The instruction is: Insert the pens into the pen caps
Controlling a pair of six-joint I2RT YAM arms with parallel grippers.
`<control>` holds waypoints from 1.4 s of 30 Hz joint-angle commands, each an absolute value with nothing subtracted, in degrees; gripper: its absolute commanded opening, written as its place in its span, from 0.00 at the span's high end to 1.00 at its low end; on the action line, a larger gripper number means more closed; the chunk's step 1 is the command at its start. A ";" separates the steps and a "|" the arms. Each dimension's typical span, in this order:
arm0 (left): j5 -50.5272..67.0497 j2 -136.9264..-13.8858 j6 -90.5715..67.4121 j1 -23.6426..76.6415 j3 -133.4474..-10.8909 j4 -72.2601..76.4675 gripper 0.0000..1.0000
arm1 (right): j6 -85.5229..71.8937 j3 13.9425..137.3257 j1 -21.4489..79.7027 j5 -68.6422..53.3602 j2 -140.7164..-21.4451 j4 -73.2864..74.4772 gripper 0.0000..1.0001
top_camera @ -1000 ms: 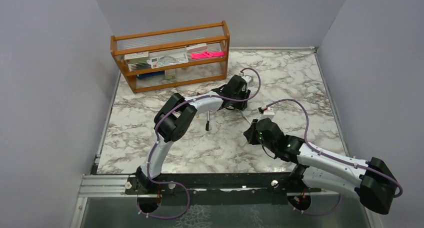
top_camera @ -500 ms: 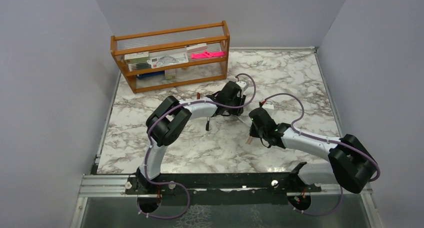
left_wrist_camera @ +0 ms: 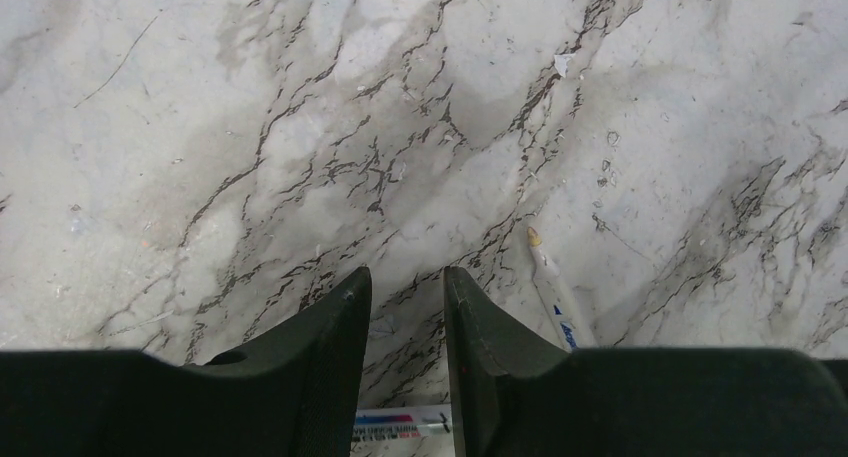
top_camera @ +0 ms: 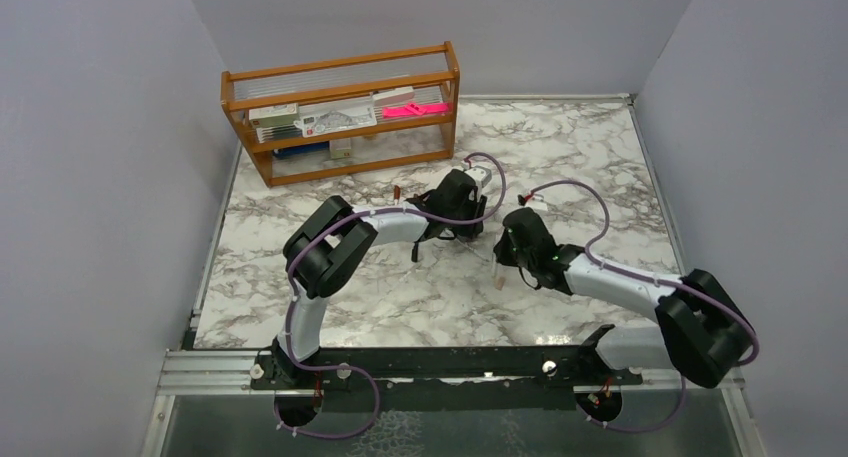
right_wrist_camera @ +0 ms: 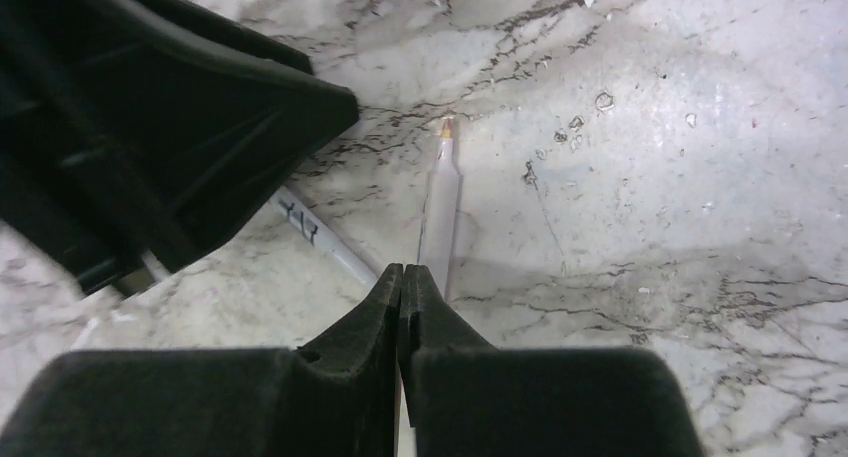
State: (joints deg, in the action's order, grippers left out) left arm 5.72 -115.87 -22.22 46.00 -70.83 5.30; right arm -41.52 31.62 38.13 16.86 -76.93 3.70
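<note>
Keeps the right gripper [right_wrist_camera: 402,272] empty, jaws shut, a pen on the table pointing to 12 o'clock beyond the fingertips [right_wrist_camera: 375,312]. Holds the left gripper [left_wrist_camera: 405,277] partly open and empty over the marble table [left_wrist_camera: 300,97], a second pen [left_wrist_camera: 555,292] lying just beside at 3 o'clock.

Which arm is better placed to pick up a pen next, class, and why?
Probably left: the left hand is open, poised over a labelled pen on the marble table. The right hand is shut, so it must reopen before taking the orange-tipped pen beside it.
</note>
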 commanded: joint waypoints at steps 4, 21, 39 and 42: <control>4.20 -118.83 -23.39 46.49 -70.53 -3.50 0.64 | -39.32 30.39 38.10 13.73 -64.39 5.52 0.98; -1.30 -113.21 -19.28 44.40 -67.66 -7.65 0.64 | -44.84 29.75 44.84 11.98 -77.35 -1.23 0.98; 2.02 -107.47 -23.90 44.38 -55.59 -2.72 0.64 | -41.89 42.04 41.20 17.32 -91.37 3.48 0.98; 3.01 -105.64 -24.53 44.39 -53.45 -2.01 0.64 | -41.03 44.07 40.59 16.35 -93.93 2.46 0.98</control>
